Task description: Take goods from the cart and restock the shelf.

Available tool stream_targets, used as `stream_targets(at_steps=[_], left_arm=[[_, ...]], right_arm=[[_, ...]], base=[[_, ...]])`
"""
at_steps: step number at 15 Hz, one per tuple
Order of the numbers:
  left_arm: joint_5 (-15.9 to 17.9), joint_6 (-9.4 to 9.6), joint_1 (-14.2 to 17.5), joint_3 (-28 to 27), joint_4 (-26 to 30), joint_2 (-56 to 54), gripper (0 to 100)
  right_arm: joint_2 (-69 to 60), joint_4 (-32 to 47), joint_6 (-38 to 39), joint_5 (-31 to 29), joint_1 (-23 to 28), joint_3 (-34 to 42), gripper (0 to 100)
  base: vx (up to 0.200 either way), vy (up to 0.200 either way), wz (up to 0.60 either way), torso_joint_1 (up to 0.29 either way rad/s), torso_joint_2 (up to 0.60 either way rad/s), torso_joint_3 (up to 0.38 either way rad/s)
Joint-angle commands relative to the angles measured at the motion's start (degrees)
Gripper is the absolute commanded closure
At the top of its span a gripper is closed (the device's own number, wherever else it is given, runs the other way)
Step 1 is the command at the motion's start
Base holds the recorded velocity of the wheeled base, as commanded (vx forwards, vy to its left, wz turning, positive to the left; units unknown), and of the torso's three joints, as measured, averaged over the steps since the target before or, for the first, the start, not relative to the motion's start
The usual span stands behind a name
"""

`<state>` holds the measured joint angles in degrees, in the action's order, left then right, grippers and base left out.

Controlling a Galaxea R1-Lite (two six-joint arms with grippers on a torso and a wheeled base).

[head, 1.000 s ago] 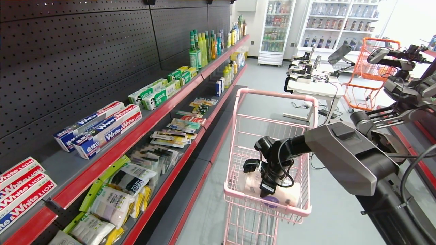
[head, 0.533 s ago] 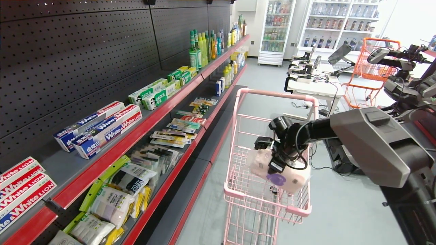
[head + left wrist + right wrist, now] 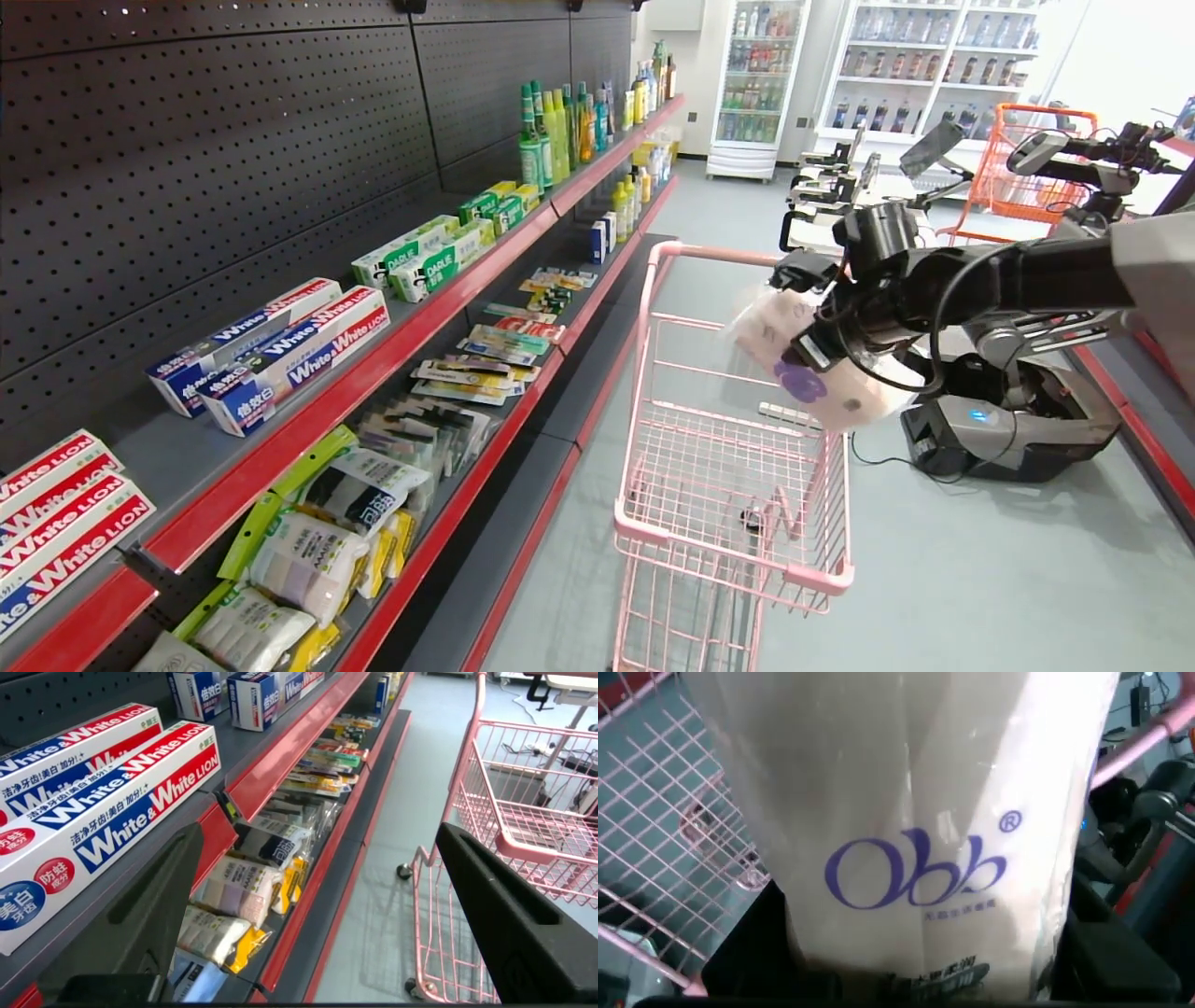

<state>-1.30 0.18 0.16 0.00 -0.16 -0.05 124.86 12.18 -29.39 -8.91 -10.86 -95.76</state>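
Head view: your right gripper (image 3: 814,329) has its fingers clamped on the tissue pack (image 3: 840,387). The pack hangs tilted in the air over the far, handle end of the pink cart (image 3: 738,553), above the basket rim. The basket is empty; a dark cart wheel shows through its mesh floor. The shelf (image 3: 373,375) runs along your left side. On its upper level, the white toothpaste boxes (image 3: 280,343) lie near you, the green toothpaste boxes (image 3: 431,250) sit farther along, and the bottles (image 3: 553,131) stand beyond those. The lower level holds bagged goods (image 3: 308,551) near you and flat packets (image 3: 485,359) farther on. An orange cart (image 3: 1027,182) and a white table (image 3: 873,241) with devices on it stand well behind the pink cart. Left wrist view: your left gripper (image 3: 320,840) has its fingers spread wide with nothing between them. It hangs in the aisle between shelf and cart. Toothpaste boxes are on one side, bagged goods on the lower level beyond, and the cart's pink wire side is on the other. Right wrist view: the pack sits right in front of the camera, with one dark finger on each side pressing into the wrap. Purple print faces the lens. The cart's pink mesh and rim show beside the pack and below it.
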Motion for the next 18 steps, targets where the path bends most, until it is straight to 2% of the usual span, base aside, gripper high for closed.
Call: stream_targets(at_steps=[1, 4, 8, 11, 15, 16, 18], left_arm=[[0.0, -0.01, 0.0, 0.0, 0.0, 0.0, 0], [0.0, -0.01, 0.0, 0.0, 0.0, 0.0, 0], [0.0, -0.01, 0.0, 0.0, 0.0, 0.0, 0], [0.0, -0.01, 0.0, 0.0, 0.0, 0.0, 0], [0.0, -0.01, 0.0, 0.0, 0.0, 0.0, 0], [0.0, -0.01, 0.0, 0.0, 0.0, 0.0, 0], [0.0, -0.01, 0.0, 0.0, 0.0, 0.0, 0]], right_arm=[[-10.7, -0.7, 5.6, -0.1, -0.1, 3.6, 100], [-18.8, -0.8, 11.9, -0.6, -0.6, 6.5, 100], [-35.6, -1.0, 17.1, -0.8, 0.2, 20.1, 100], [-48.8, -1.1, 17.4, -0.8, 2.1, 30.2, 100], [-65.2, -1.0, 16.9, -0.1, 7.3, 42.1, 100], [-70.9, -1.1, 16.1, 1.4, 9.4, 46.9, 100], [-77.7, -1.0, 12.5, 2.8, 11.7, 52.0, 100]], base=[[0.000, 0.000, 0.00, 0.000, 0.00, 0.000], [0.000, 0.000, 0.00, 0.000, 0.00, 0.000], [0.000, 0.000, 0.00, 0.000, 0.00, 0.000], [0.000, 0.000, 0.00, 0.000, 0.00, 0.000], [0.000, 0.000, 0.00, 0.000, 0.00, 0.000], [0.000, 0.000, 0.00, 0.000, 0.00, 0.000], [0.000, 0.000, 0.00, 0.000, 0.00, 0.000]])
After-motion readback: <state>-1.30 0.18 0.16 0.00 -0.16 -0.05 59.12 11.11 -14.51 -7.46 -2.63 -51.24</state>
